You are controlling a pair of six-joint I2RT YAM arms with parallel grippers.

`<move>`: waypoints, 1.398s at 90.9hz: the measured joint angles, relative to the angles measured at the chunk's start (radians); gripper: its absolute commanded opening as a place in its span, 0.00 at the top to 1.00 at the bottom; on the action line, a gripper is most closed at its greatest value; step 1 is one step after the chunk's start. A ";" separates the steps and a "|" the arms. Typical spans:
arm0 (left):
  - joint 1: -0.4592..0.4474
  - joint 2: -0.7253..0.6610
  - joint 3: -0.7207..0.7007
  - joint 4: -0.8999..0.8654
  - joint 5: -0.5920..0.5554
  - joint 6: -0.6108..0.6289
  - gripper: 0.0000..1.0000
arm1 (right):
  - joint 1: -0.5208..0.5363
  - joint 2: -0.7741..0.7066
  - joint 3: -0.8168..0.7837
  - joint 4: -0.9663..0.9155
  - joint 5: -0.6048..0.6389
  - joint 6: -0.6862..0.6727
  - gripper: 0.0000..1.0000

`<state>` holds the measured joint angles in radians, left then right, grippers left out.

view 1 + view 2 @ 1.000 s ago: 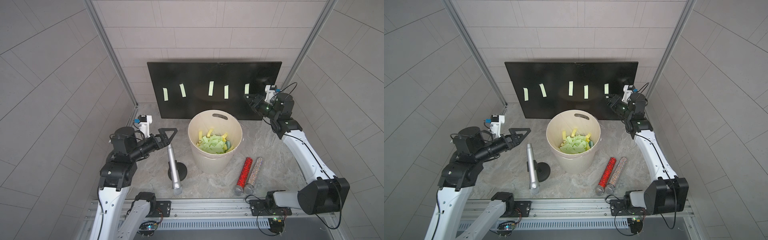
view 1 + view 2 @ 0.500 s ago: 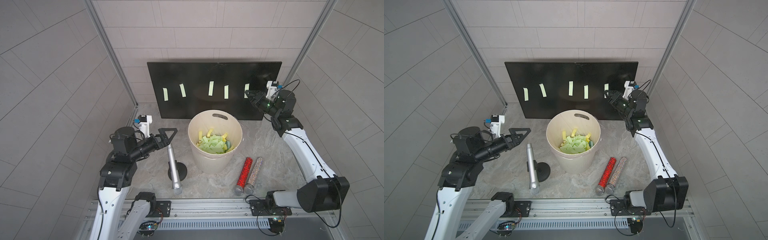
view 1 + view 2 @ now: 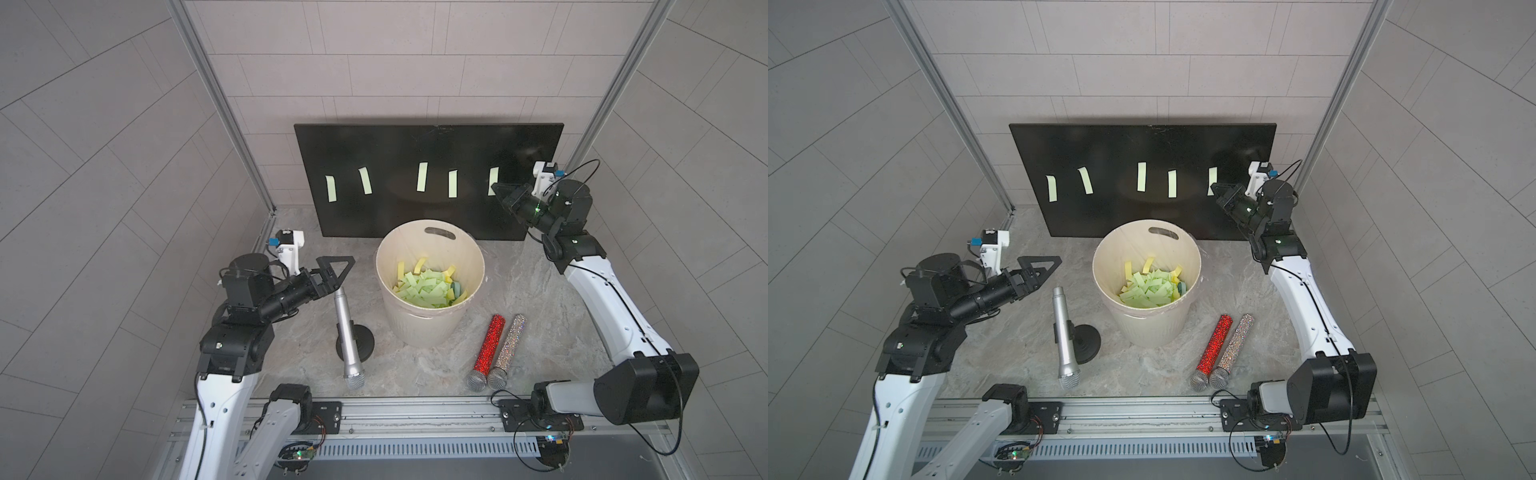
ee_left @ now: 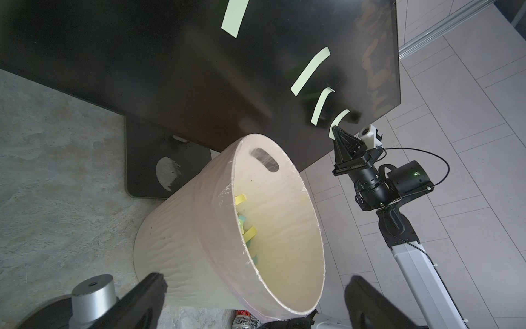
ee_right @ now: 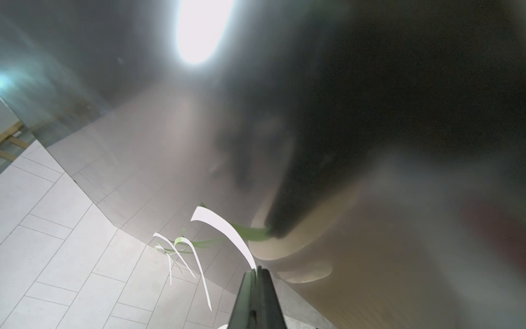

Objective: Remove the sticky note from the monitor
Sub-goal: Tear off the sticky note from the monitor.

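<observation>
Right wrist view, bottom centre: right gripper [image 5: 256, 273] pinched together on the lower end of the green sticky note [image 5: 225, 228], curved away from the monitor [image 5: 398, 85]. Both top views, right of centre: same note at the screen's right end. Left of centre: left gripper [image 3: 337, 269] spread apart.

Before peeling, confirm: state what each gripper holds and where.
The right gripper, jaws shut, pinches the rightmost sticky note by its lower end. The left gripper holds nothing.
</observation>
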<state>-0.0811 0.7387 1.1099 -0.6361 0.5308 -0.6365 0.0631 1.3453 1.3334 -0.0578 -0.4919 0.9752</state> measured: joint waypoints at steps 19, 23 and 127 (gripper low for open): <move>0.000 -0.004 0.000 0.000 0.000 0.000 0.00 | 0.000 0.000 0.000 0.000 -0.004 0.001 1.00; 0.000 -0.005 0.000 0.000 0.000 0.000 0.00 | 0.000 0.000 0.000 0.000 -0.005 0.001 1.00; 0.000 -0.007 -0.008 0.000 0.003 -0.003 0.00 | 0.095 -0.252 -0.107 -0.096 -0.074 -0.057 1.00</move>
<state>-0.0814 0.7315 1.1023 -0.6357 0.5335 -0.6395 0.1585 1.0931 1.2263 -0.1535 -0.5659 0.9180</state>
